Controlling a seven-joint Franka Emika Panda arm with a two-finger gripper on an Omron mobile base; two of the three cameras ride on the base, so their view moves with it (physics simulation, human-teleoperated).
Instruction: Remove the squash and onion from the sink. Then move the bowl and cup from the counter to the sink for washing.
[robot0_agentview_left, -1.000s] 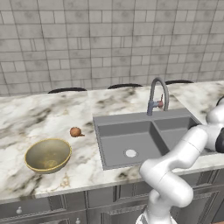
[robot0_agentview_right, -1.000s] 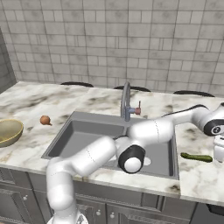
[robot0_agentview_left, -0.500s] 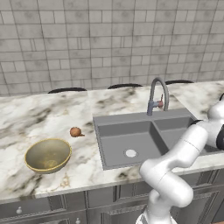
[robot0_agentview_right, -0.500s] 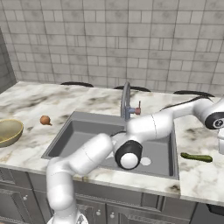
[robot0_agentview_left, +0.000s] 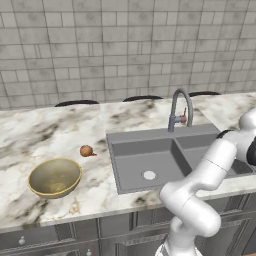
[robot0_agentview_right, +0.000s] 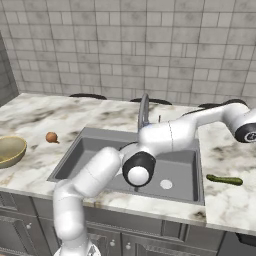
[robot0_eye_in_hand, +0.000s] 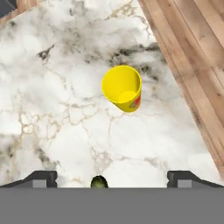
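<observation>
Seen from above in the hand view, the yellow cup stands upright on the marble counter, ahead of my gripper. The gripper is open, its fingertips wide apart with nothing held. The dark green tip of the squash peeks in between them at the bottom edge. The whole squash lies on the counter right of the sink. The onion and the olive-gold bowl rest on the counter left of the sink. Both basins hold nothing.
The gooseneck faucet rises behind the sink. My arm spans the sink toward the right end of the counter. In the hand view, the counter edge drops to wooden floor just past the cup.
The arm's far end has crept a little up and to the right over the right counter. Squash, onion and bowl have stayed put.
</observation>
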